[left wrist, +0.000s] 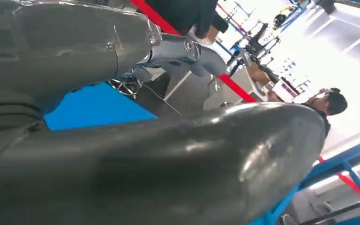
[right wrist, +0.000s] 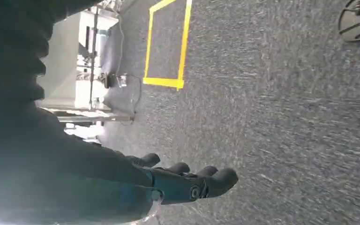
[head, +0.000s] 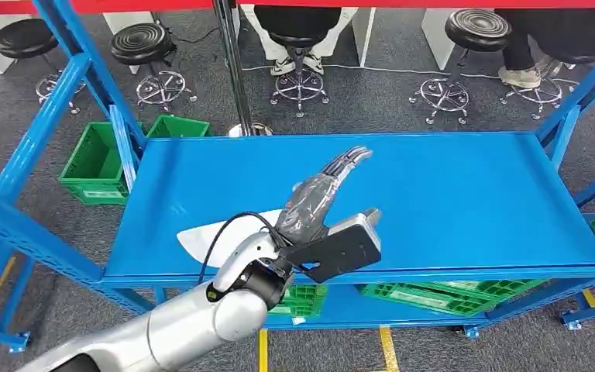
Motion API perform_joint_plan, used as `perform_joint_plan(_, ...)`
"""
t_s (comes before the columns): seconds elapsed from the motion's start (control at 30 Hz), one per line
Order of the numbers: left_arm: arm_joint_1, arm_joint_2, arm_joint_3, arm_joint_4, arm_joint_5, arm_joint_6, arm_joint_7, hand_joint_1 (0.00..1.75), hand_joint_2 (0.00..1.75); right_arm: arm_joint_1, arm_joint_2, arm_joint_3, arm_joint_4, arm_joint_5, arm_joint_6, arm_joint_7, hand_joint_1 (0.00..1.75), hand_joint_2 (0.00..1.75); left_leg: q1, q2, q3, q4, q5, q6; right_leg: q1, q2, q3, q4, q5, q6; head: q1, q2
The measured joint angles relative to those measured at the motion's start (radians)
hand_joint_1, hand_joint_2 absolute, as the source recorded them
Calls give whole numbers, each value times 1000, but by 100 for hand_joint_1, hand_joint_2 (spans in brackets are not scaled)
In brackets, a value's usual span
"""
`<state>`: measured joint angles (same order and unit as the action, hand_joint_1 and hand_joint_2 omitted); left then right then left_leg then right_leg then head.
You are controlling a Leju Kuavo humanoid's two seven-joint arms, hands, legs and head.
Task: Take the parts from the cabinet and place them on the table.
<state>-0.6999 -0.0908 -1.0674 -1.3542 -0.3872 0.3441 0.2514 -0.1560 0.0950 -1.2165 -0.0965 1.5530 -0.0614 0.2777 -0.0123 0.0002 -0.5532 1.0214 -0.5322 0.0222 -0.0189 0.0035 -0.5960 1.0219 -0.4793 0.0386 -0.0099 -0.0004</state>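
1. One silver left arm reaches over the flat blue metal shelf (head: 465,194) in the head view; the left hand (head: 321,198) hovers above it with fingers stretched forward and close together, holding nothing. A white flat part (head: 201,236) lies on the shelf near its front edge, just beside the wrist. Green plastic crates (head: 97,163) sit on the floor to the left, and black round stools (head: 143,43) stand beyond the shelf.
2. Left wrist view: the grey thumb (left wrist: 178,164) sits close to the lens, with the darker fingers (left wrist: 187,51) extended over the blue surface.
3. Right wrist view: the right hand (right wrist: 183,183) hangs above grey carpet (right wrist: 286,117) with yellow floor tape (right wrist: 168,47), fingers loosely extended and apart, empty.
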Motion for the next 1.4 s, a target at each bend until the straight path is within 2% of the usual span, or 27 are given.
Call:
perform_joint_plan(0.03, 0, 0, 0, 0, -1, 0, 1, 0, 175, 0, 0, 1, 0, -2, 1, 0, 0, 175, 1, 0, 0, 0, -1, -1, 1, 0, 0, 0, -1, -2, 0, 0)
perform_joint_plan(0.13, 0, 2, 0, 0, -17, -19, 34, 0, 175, -1, 0, 5, 0, -3, 7, 1, 0, 175, 4, 0, 0, -1, 0, -4, 3, 0, 0, 0, -2, -3, 0, 0)
perform_joint_plan(0.27, 3, 17, 0, -12, -94, -71, 130, 0, 175, -1, 0, 5, 0, -7, 16, 9, 0, 175, 4, 2, 0, -2, 0, -7, 3, 0, 1, 0, -2, -4, 0, 0)
perform_joint_plan(0.3, 4, 24, 0, -20, -117, -85, 153, 0, 0, 0, 0, 5, 0, -10, 16, 11, 0, 175, 4, 2, 0, -2, 0, -7, 3, 0, 1, 0, -2, -4, 0, 0)
perform_joint_plan(0.43, 19, 67, 2, -66, -222, -141, 240, 0, 0, 0, 0, 5, 0, -15, 16, 23, 0, 175, 4, 6, 0, -2, 0, -7, 3, 1, 1, 0, -1, -6, 0, 0)
perform_joint_plan(0.47, 24, 80, 3, -83, -247, -159, 259, 0, 175, 0, 1, 4, 0, -17, 16, 26, 0, 175, 4, 7, 0, -2, 0, -7, 3, 2, 1, -1, 0, -6, 0, 0)
perform_joint_plan(0.6, 48, 146, 12, -165, -357, -273, 351, 0, 175, 1, 2, 3, 0, -29, 16, 33, 0, 175, 4, 12, 1, -2, -1, -8, 3, 4, 2, -1, 0, -6, 0, 0)
perform_joint_plan(0.77, 76, 214, 27, -267, -391, -317, 372, 0, 175, 0, 3, 1, 0, -35, 16, 35, 0, 175, 4, 12, 1, -2, -1, -8, 3, 4, 2, -1, 0, -6, 0, 0)
perform_joint_plan(0.87, 95, 246, 39, -318, -368, -358, 377, 0, 175, 1, 3, -5, 0, -37, 15, 39, 0, 175, 4, 12, 1, -3, -1, -8, 3, 5, 2, -1, 0, -6, 0, 0)
perform_joint_plan(0.9, 105, 261, 47, -342, -336, -376, 377, 0, 0, 1, 4, -6, 0, -38, 14, 40, 0, 175, 4, 12, 1, -3, -1, -8, 3, 5, 2, -1, 0, -6, 0, 0)
perform_joint_plan(1.03, 146, 323, 71, -433, -230, -411, 377, 0, 0, 0, 4, -17, 0, -45, 12, 40, 0, 175, 4, 12, 1, -3, -1, -8, 3, 5, 2, -1, 0, -6, 0, 0)
perform_joint_plan(1.07, 152, 335, 77, -454, -212, -416, 377, 0, 175, -1, 4, -21, 0, -45, 12, 41, 0, 175, 4, 12, 1, -3, -1, -8, 3, 5, 2, -1, 0, -6, 0, 0)
perform_joint_plan(1.2, 177, 376, 87, -535, -161, -424, 374, 0, 175, 0, 4, -29, 0, -45, 10, 42, 0, 175, 4, 12, 1, -3, -1, -8, 3, 5, 2, -1, 0, -6, 0, 0)
perform_joint_plan(1.4, 197, 398, 92, -606, -136, -425, 357, 0, 175, -1, 4, -34, 0, -45, 8, 42, 0, 175, 4, 8, 1, -3, -1, -8, 3, 5, 2, -1, 0, -6, 0, 0)
